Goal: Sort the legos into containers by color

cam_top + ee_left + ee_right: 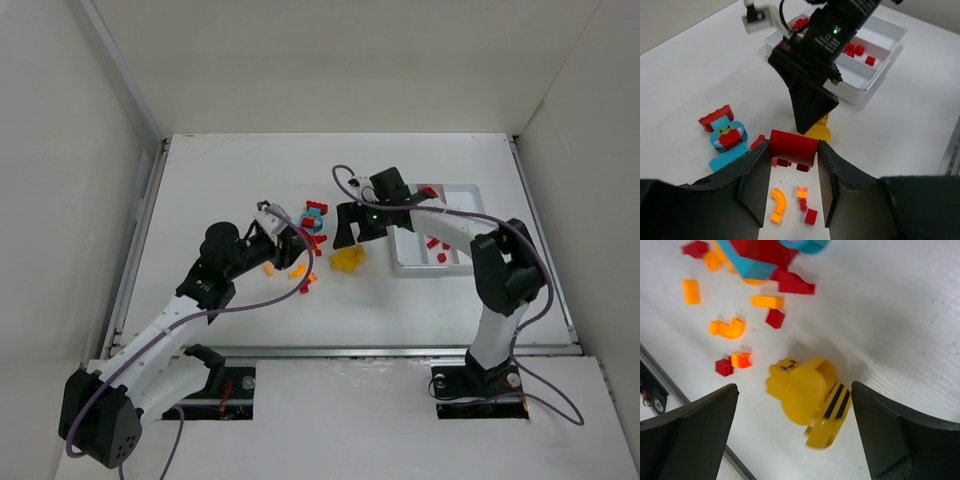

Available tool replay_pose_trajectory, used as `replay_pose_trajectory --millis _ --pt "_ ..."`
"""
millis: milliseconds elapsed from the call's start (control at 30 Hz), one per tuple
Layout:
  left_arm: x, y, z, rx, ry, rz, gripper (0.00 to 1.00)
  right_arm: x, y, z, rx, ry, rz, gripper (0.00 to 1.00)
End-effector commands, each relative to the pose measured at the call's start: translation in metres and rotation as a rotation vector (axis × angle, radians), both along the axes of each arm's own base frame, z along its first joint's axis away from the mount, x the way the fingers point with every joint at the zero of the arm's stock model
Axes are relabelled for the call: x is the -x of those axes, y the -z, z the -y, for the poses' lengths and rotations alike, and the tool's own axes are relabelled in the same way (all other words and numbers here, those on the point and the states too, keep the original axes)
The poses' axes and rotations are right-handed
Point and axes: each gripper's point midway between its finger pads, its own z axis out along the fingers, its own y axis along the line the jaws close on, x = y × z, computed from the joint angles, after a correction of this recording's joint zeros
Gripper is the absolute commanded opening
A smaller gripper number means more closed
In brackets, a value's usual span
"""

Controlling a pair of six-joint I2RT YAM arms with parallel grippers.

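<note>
My left gripper point(288, 238) point(793, 152) is shut on a red curved lego point(793, 146), held above small red and orange legos point(778, 205). My right gripper point(350, 238) point(794, 390) is open, its jaws wide on either side of a yellow bee-striped lego point(807, 395) point(347, 260) lying on the table, not touching it. The white tray point(462, 262) point(890, 47) sits to the right, with red legos point(437, 245) in its compartments. More red, orange and teal legos point(313, 222) lie scattered between the two grippers.
A teal figure piece with a red block point(727, 142) lies just beyond my left gripper. Small orange and red bricks point(732, 362) lie near the table's front edge rail point(655, 390). White walls enclose the table.
</note>
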Motion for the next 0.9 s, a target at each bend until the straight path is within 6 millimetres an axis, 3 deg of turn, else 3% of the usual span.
replay_pose_trajectory --millis 0,67,100,200,433,567,700,867 --pt "0.008 -0.032 0.01 0.168 0.033 0.002 0.0 -0.013 -0.083 -0.005 -0.067 -0.061 0.286 1.0" --pt "0.003 -0.033 0.01 0.211 0.007 -0.058 0.0 -0.006 -0.103 -0.007 -0.062 -0.095 0.413 1.0" --pt "0.001 -0.038 0.012 0.233 0.007 -0.067 0.0 0.001 -0.117 -0.017 -0.062 -0.119 0.505 1.0" --pt "-0.01 -0.053 0.007 0.305 -0.033 -0.085 0.0 0.03 -0.141 -0.028 -0.077 -0.232 0.678 1.0" --pt "-0.016 -0.07 0.014 0.389 -0.006 -0.123 0.0 0.055 -0.157 -0.044 -0.042 -0.297 0.801 0.97" --pt "-0.013 -0.074 0.016 0.389 0.014 -0.117 0.0 0.051 -0.181 -0.049 -0.038 -0.252 0.867 0.92" --pt "-0.008 -0.076 0.019 0.387 0.049 -0.113 0.0 0.043 -0.19 -0.049 -0.041 -0.184 0.859 0.69" --pt "-0.008 -0.07 0.018 0.372 0.045 -0.109 0.0 0.043 -0.196 -0.058 -0.082 -0.195 0.859 0.69"
